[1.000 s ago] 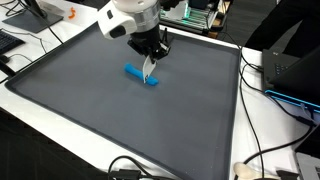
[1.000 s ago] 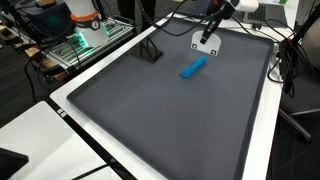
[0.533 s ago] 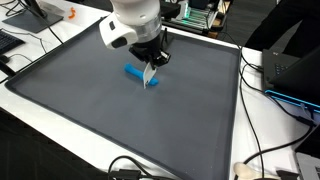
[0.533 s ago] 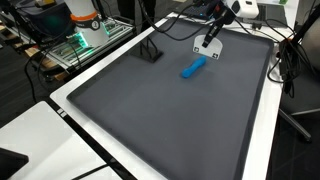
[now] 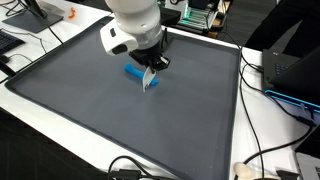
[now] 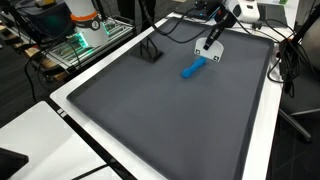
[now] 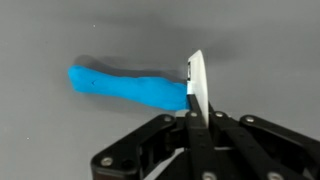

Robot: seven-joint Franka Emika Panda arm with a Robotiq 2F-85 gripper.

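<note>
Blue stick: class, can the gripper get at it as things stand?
Likely to touch, not grasp: the gripper hangs beside the blue stick, nothing between, but looks shut on a white strip.

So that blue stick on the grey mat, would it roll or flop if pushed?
The blue stick looks rounded and long, so it would probably roll if pushed sideways. It lies nearly straight, so likely fairly stiff. Small beside the pincer gripping a white flat piece, it is probably light.
</note>
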